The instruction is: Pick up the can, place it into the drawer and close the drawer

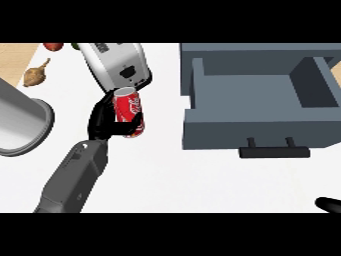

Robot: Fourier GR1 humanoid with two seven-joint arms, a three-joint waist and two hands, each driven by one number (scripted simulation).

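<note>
A red soda can (128, 106) with a silver top stands slightly tilted left of the drawer, and my left hand (103, 121) is curled round it from the left side; black fingers cross its lower part. The grey drawer (261, 131) stands pulled open at the right, its inside bare and its dark handle (274, 150) facing me. The can is about a hand's width left of the drawer's front corner. Only a small black part of my right hand (338, 204) shows at the lower right edge, well below the drawer.
A white and grey appliance (117, 62) lies just behind the can. A large metal cylinder (10, 117) stands at the far left. A brown food item (36, 74) and a red one (52, 46) lie at the back left. White counter stretches in front of the drawer.
</note>
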